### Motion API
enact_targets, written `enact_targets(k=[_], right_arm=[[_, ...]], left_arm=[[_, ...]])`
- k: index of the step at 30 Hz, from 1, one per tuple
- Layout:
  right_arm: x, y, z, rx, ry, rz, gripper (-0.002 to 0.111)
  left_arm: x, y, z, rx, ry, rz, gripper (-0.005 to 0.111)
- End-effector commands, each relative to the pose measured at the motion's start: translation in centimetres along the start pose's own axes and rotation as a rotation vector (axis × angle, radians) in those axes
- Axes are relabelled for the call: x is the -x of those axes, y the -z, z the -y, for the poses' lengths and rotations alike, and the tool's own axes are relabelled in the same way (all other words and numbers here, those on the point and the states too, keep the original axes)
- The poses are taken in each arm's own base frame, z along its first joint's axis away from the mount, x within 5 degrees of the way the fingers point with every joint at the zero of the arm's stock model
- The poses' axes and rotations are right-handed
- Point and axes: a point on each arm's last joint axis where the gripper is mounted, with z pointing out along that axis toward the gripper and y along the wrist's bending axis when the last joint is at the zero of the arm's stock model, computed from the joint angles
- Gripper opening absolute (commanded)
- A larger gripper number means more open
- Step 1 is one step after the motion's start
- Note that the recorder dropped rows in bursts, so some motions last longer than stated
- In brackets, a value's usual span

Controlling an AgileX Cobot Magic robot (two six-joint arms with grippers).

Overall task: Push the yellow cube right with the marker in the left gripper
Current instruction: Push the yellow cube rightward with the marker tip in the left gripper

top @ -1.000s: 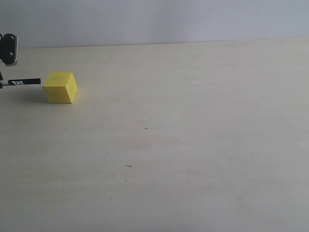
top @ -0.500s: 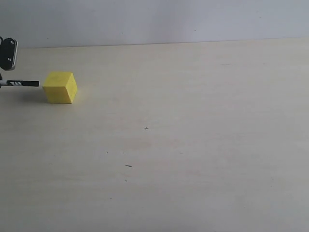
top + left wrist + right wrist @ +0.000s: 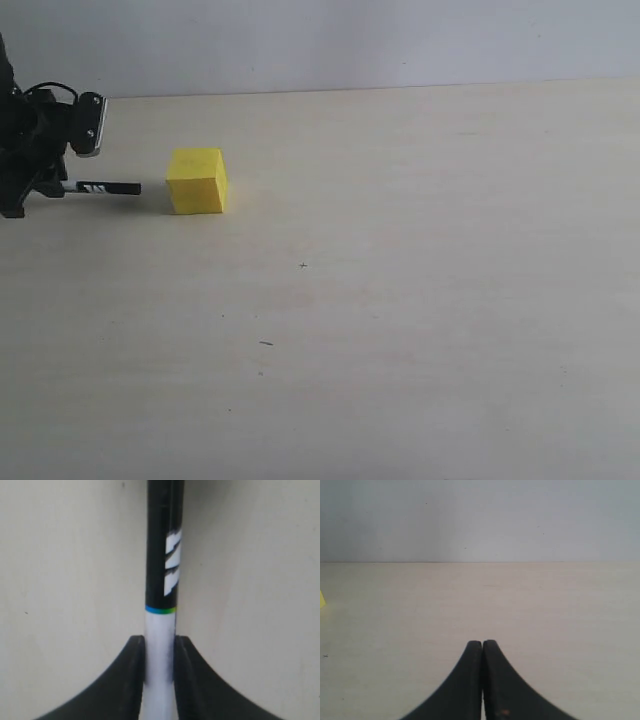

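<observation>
The yellow cube [image 3: 196,181] rests on the pale table at the left of the exterior view; a sliver of the cube [image 3: 321,599] also shows at the edge of the right wrist view. My left gripper [image 3: 62,187] is left of it, shut on the marker [image 3: 105,188], which lies level and points at the cube. A small gap separates the marker's black tip from the cube's left face. In the left wrist view the left gripper [image 3: 160,642] clamps the white barrel of the marker [image 3: 162,555], black cap half forward. My right gripper [image 3: 482,644] is shut and holds nothing.
The pale wooden tabletop [image 3: 400,300] stretches right of the cube, bare but for a few tiny dark specks [image 3: 265,343]. A grey-white wall [image 3: 350,40] rises behind the table's far edge.
The cube has slid well to the right. My left gripper and the marker moved right after it and came further into view; the marker tip now stands a little off the cube.
</observation>
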Motion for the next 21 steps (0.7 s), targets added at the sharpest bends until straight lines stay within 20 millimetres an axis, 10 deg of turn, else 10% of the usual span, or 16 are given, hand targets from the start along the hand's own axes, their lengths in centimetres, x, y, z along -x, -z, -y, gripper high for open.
enact_targets(k=[1,11,21], right_arm=[[-0.1,0.0,0.0,-0.007,0.005,0.009,0.0],[-0.1,0.0,0.0,-0.006,0.003,0.009,0.0],[-0.1,0.0,0.0,-0.006,0.003,0.009,0.0]], left_arm=[[-0.1,0.1,0.2,-0.019,0.025,0.001,0.0],[8.7,0.8,1.0,0.018,-0.147,0.064,0.0],[6.8,0.6,0.9,-0.018,-0.046,0.018,0.0]])
